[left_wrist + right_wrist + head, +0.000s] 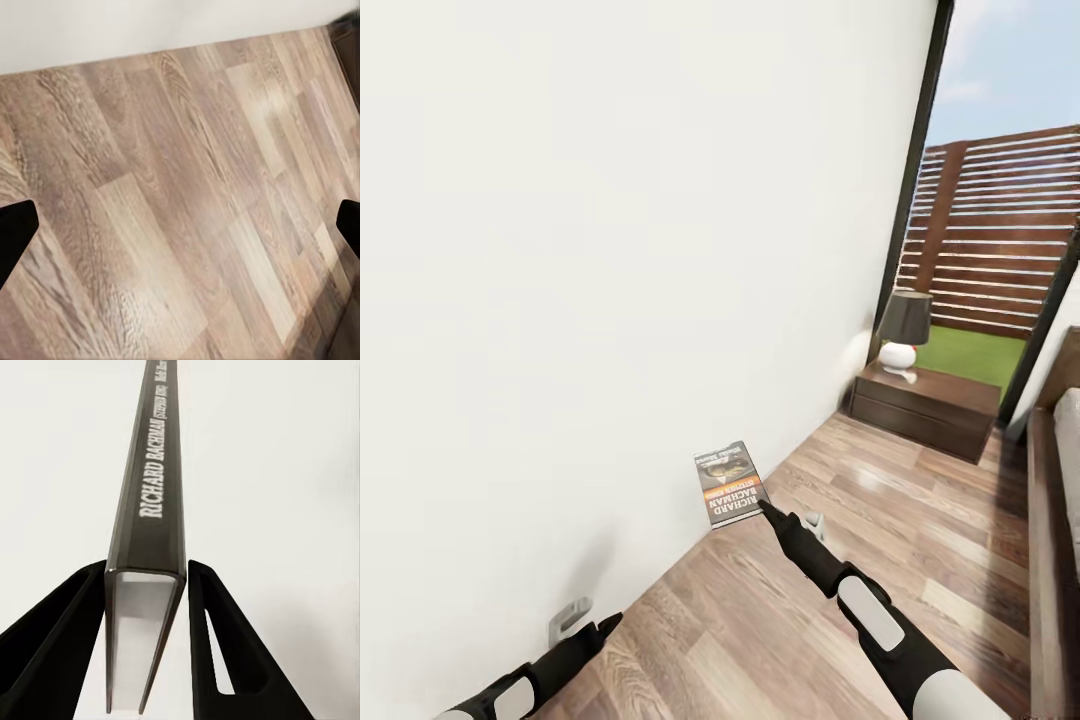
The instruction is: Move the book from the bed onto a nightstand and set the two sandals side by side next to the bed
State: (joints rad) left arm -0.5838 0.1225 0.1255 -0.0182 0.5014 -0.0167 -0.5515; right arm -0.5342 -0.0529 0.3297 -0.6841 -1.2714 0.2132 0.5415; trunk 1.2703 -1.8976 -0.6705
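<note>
A plain white wall [610,250] stands beyond both arms, with grey-brown wood-plank floor [187,195] spread under the left gripper [180,232], whose black fingertips sit wide apart. The low dark-brown two-drawer nightstand [922,408], bearing what seems a dark-shaded white-based lamp [903,328], stands well past the right gripper [146,574]. That gripper's black fingers [60,637] clamp the thin dark-grey paperback book [728,483] by its edge, spine toward the camera.

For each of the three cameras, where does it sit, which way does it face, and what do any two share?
Head view: on the robot's head, facing down along the white wall toward the nightstand; both arms show.
Left wrist view: near the left end effector, looking at the floor; fingertips at the edges.
Right wrist view: along the right end effector, shut on the book.
Shared: the book also appears from the head.
</note>
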